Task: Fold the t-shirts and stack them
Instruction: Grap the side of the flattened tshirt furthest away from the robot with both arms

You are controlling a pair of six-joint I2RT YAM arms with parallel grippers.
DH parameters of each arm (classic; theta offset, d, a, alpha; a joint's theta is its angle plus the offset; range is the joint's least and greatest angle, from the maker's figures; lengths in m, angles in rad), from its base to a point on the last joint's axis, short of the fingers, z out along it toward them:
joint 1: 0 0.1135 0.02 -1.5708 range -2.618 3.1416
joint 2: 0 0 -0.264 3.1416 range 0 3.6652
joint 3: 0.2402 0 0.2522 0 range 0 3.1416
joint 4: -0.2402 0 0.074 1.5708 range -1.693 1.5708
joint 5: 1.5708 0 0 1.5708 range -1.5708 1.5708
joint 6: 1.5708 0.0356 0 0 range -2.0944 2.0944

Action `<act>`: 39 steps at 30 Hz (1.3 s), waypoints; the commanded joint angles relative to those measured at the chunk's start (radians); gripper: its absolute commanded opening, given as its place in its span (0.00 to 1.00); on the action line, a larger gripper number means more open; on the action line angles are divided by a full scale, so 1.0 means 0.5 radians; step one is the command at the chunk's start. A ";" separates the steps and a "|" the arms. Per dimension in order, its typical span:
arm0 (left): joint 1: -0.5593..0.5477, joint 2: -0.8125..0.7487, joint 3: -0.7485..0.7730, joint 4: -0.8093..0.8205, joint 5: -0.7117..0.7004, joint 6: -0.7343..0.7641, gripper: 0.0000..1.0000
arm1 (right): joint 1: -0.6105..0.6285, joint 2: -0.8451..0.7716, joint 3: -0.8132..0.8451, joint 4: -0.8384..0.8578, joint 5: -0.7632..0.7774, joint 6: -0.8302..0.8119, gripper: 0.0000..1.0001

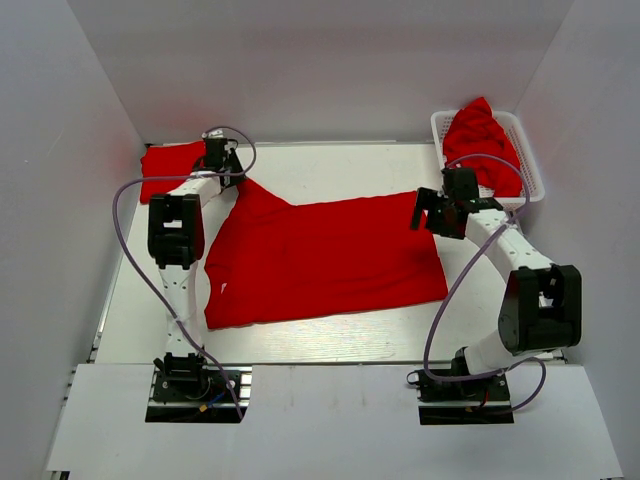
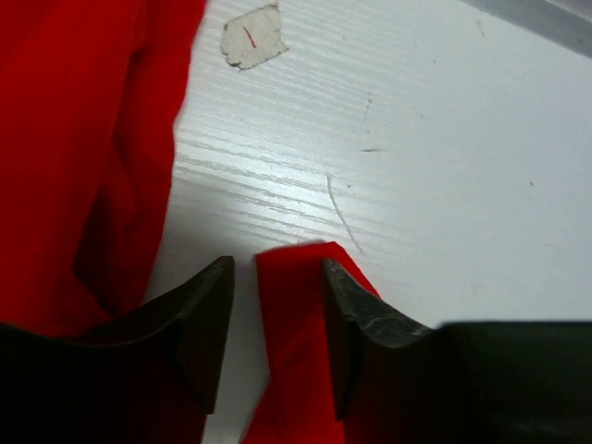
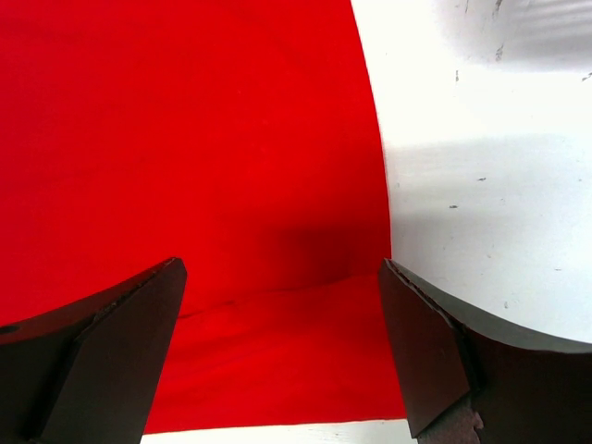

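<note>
One red t-shirt (image 1: 320,260) lies spread flat in the middle of the table. A second red t-shirt (image 1: 165,168) lies folded at the back left; it also shows in the left wrist view (image 2: 83,139). More red t-shirts (image 1: 480,135) are heaped in the basket. My left gripper (image 1: 222,160) is open at the spread shirt's far-left sleeve; in the left wrist view (image 2: 276,277) a strip of red sleeve (image 2: 296,342) lies between the jaws, unpinched. My right gripper (image 1: 432,212) is open over the shirt's far-right corner (image 3: 277,361), jaws wide apart (image 3: 279,277).
A white lattice basket (image 1: 530,170) stands at the back right corner. White walls close in the table on three sides. A small pale scrap (image 2: 252,37) is stuck on the table near the left gripper. The table's front edge runs just ahead of the arm bases.
</note>
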 commanded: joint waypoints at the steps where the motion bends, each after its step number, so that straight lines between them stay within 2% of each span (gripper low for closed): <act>1: -0.004 0.054 0.012 0.029 0.137 0.110 0.52 | -0.001 0.044 0.098 -0.025 0.015 0.022 0.90; 6: -0.004 0.033 -0.116 0.065 0.146 0.255 0.50 | -0.001 0.050 0.104 -0.022 0.033 0.029 0.90; 7: -0.022 -0.016 -0.153 0.065 0.146 0.276 0.47 | -0.001 0.053 0.101 -0.016 0.030 0.029 0.90; 10: -0.022 -0.041 -0.193 0.084 0.146 0.325 0.45 | -0.001 0.075 0.110 -0.001 0.030 0.035 0.90; 13: -0.022 -0.022 -0.156 0.004 0.125 0.326 0.29 | -0.001 0.087 0.137 -0.001 0.064 0.047 0.90; 14: -0.022 0.002 -0.105 -0.051 0.125 0.326 0.12 | -0.001 0.099 0.153 -0.004 0.076 0.053 0.90; 15: -0.022 0.027 -0.104 -0.075 0.125 0.301 0.00 | -0.004 0.102 0.159 0.002 0.082 0.059 0.90; 18: -0.022 0.027 -0.080 -0.094 0.155 0.283 0.00 | -0.001 0.142 0.217 0.033 0.107 0.047 0.90; 23: -0.004 -0.169 -0.193 0.007 0.192 0.209 0.00 | 0.002 0.356 0.395 0.147 0.153 0.059 0.90; 28: -0.004 -0.191 -0.034 -0.198 0.220 0.209 0.00 | 0.020 0.608 0.827 0.211 0.095 0.078 0.90; 33: 0.014 -0.262 -0.055 -0.198 0.364 0.246 0.00 | 0.054 1.003 1.195 0.193 0.110 0.026 0.90; 34: 0.014 -0.262 -0.055 -0.198 0.391 0.246 0.00 | 0.060 1.098 1.366 0.178 0.131 0.020 0.90; 39: 0.033 -0.323 -0.058 -0.269 0.447 0.246 0.00 | 0.072 1.464 1.796 0.030 0.318 0.004 0.90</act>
